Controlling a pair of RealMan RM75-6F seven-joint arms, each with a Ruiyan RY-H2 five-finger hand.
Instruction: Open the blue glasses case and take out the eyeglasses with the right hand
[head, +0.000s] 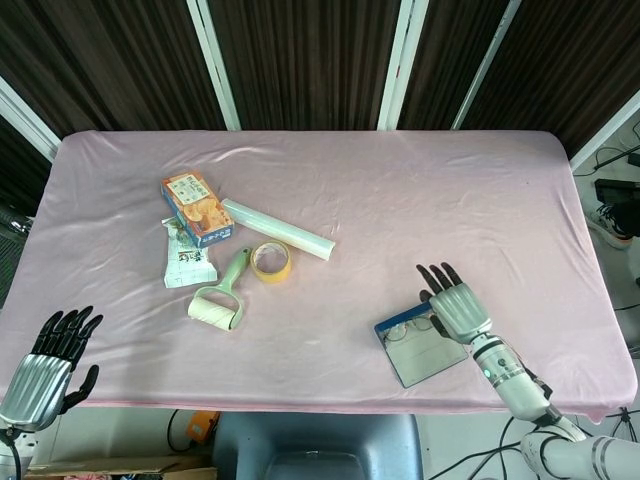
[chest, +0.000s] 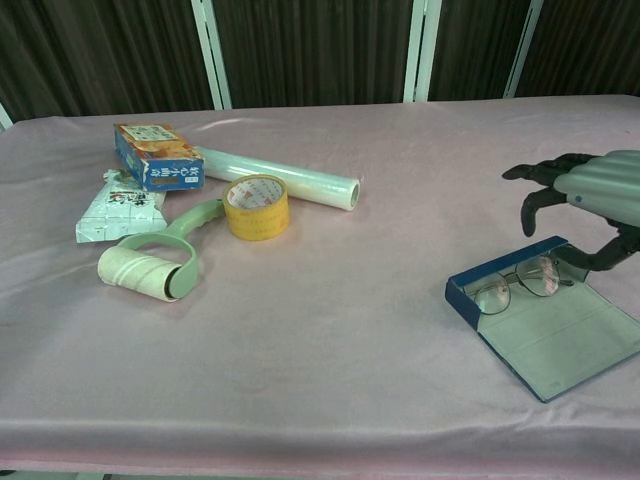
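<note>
The blue glasses case (head: 418, 350) (chest: 545, 335) lies open and flat near the table's front right, turned at an angle. Thin-framed eyeglasses (head: 410, 327) (chest: 520, 283) rest inside along its blue back wall. My right hand (head: 453, 301) (chest: 580, 198) hovers just above the case's far right end, fingers spread and holding nothing. Whether its thumb (chest: 590, 257) touches the case rim I cannot tell. My left hand (head: 48, 362) hangs off the table's front left corner, fingers apart and empty; only the head view shows it.
A cluster lies at the left centre: an orange and blue box (head: 196, 208), a clear film roll (head: 277, 229), a yellow tape roll (head: 270, 261), a green lint roller (head: 221, 295) and a white packet (head: 186, 262). The pink cloth's front edge (head: 320, 402) runs close below the case.
</note>
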